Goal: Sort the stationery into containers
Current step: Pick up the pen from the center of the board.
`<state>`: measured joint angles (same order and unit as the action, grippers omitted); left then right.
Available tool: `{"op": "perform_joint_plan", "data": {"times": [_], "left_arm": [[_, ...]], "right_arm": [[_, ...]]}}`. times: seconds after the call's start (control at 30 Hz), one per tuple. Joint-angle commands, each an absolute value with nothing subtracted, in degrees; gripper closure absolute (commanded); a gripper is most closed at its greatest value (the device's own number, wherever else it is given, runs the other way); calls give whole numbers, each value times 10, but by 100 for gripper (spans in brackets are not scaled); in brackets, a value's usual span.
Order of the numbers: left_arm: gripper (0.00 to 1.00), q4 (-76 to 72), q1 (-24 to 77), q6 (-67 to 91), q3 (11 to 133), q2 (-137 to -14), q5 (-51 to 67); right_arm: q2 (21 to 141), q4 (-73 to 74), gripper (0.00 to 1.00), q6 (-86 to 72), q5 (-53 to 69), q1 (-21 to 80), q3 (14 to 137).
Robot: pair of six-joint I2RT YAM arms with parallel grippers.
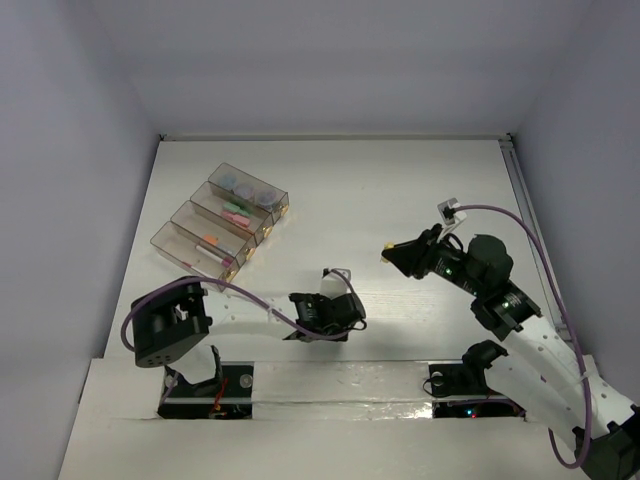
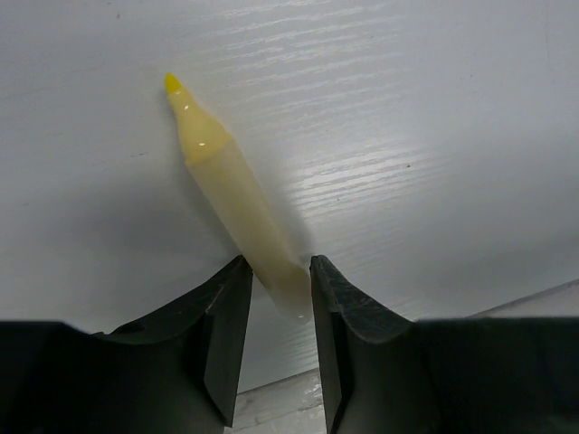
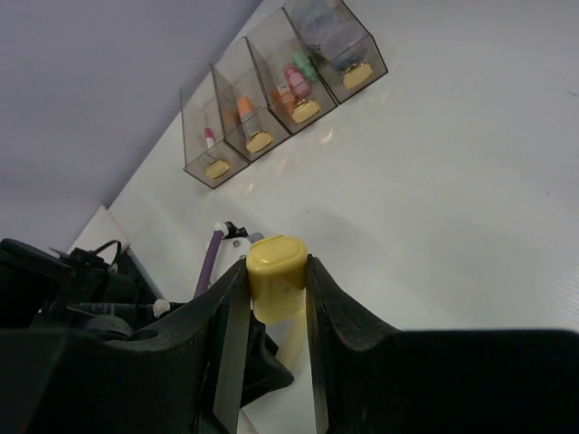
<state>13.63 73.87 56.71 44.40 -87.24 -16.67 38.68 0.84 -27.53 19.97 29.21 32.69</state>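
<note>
With the left pincer [image 2: 280, 271] part open around the tail of the yellow marker [image 2: 226, 181] at mid-counter [image 2: 407, 136] and the right pincer [image 3: 274, 269] clamping its yellow cap [image 3: 276, 289], the marker, judged light, stiff and slick, is best gripped mid-barrel.

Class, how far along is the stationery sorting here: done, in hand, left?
Done: coloured sticks and discs lie in the containers. The left gripper is part open around an uncapped yellow marker; in hand: the right gripper holds a yellow cap. Left: probably capping and boxing that marker.
</note>
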Motion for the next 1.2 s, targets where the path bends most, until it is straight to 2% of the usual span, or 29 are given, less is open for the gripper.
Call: {"op": "perform_joint_plan", "data": {"times": [0.0, 0.03, 0.1, 0.17, 0.33, 0.47, 0.57, 0.63, 0.7, 0.77, 1.17], "left_arm": [[70, 199, 751, 581, 464, -892, -209], [69, 213, 751, 579, 467, -892, -214], [59, 223, 751, 578, 468, -890, -224], [54, 229, 751, 578, 468, -885, -229], [56, 218, 751, 563, 477, -898, -238], [62, 218, 751, 553, 491, -922, -244], [61, 213, 751, 553, 486, -925, -244], [65, 213, 751, 551, 487, -928, -245], [86, 213, 751, 550, 488, -936, -246], [100, 213, 751, 551, 488, -940, -248], [100, 196, 762, 548, 485, -896, -253]], "right_arm": [[385, -35, 100, -281, 214, 288, 316], [387, -36, 100, -281, 214, 288, 316], [388, -37, 100, -281, 216, 288, 316], [387, -36, 100, -281, 215, 288, 316], [387, -41, 100, -286, 218, 288, 313], [385, -35, 100, -285, 216, 288, 311], [382, -33, 100, -284, 215, 288, 310], [385, -33, 100, -284, 216, 288, 311], [388, -34, 100, -284, 217, 288, 311], [388, -36, 100, -284, 217, 288, 311], [394, -38, 100, -285, 217, 288, 311]]}}
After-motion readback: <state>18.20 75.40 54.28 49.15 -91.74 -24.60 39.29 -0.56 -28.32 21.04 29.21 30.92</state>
